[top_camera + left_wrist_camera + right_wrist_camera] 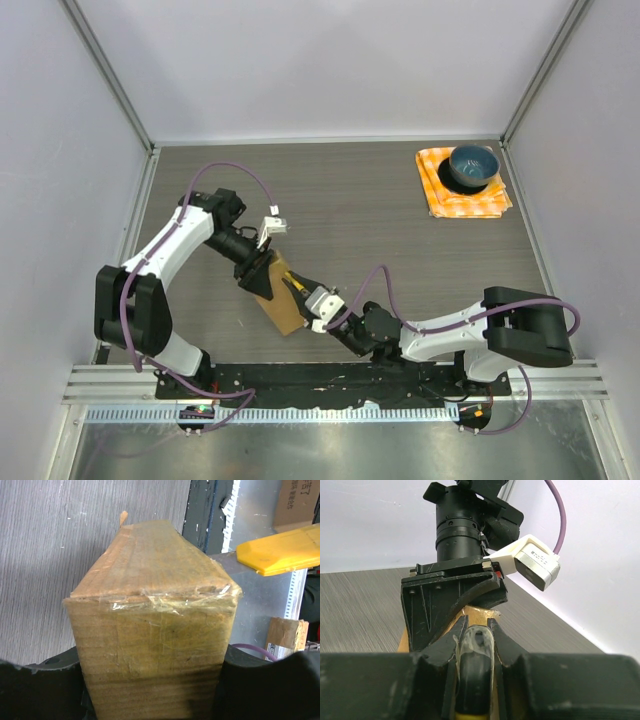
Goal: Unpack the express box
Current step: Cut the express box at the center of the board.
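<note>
The express box is a brown cardboard carton with clear tape, held tilted above the table near the front edge. My left gripper is shut on its upper end. In the left wrist view the box fills the gap between my black fingers, its taped seam facing the camera. My right gripper is shut on a yellow and black knife, with its tip at the box's top face. In the right wrist view the knife sits between the fingertips, pointing at the box under the left gripper. The knife's yellow body shows beside the box.
A blue bowl sits on an orange checked cloth at the far right corner. White walls enclose the table on three sides. The black rail with the arm bases runs along the near edge. Cardboard cartons lie beyond it.
</note>
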`<state>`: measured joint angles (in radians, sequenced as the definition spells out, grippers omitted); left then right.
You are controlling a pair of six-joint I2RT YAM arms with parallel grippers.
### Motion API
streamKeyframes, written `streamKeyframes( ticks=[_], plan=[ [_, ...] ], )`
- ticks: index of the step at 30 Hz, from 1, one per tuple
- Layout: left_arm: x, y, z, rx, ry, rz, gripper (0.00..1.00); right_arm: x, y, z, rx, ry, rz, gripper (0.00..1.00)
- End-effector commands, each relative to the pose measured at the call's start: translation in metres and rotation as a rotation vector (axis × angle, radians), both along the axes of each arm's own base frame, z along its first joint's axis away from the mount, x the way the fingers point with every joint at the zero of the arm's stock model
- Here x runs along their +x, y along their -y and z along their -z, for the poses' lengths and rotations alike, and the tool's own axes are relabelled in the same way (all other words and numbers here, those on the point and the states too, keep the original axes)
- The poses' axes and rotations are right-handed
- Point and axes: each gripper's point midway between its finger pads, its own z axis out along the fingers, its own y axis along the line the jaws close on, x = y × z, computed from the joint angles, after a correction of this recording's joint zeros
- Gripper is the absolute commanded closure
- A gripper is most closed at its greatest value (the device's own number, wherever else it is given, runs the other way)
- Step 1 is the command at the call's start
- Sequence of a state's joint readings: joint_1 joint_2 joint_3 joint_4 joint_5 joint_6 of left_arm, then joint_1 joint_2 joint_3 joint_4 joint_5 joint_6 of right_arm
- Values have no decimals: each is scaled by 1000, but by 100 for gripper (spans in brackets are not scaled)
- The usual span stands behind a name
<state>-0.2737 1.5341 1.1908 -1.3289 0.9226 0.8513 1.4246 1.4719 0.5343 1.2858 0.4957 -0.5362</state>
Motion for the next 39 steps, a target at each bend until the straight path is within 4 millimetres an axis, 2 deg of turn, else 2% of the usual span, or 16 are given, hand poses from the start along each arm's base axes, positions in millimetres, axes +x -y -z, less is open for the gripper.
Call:
streamKeyframes(
  ticks=[1, 7, 13, 20, 24, 32, 39],
  plan=[
    [-23, 10, -32, -90, -135, 3, 100, -7, 35, -112, 452, 93, -8, 99],
    [-28, 13, -38, -123, -172, 7, 100, -8, 39, -126, 457, 138, 5, 99],
    [-29, 15, -44, -149, -198, 2, 100, -8, 42, -130, 444, 168, 25, 99],
    [-32, 16, -45, -169, -232, 5, 100, -12, 65, -137, 464, 179, 38, 99],
    [-31, 16, -47, -177, -233, 0, 100, -15, 72, -135, 468, 163, 19, 99],
    [-35, 18, -59, -208, -236, 1, 100, -12, 61, -123, 441, 135, 19, 99],
    [-39, 19, -63, -221, -234, -6, 100, -11, 61, -125, 451, 133, 25, 99]
  ],
)
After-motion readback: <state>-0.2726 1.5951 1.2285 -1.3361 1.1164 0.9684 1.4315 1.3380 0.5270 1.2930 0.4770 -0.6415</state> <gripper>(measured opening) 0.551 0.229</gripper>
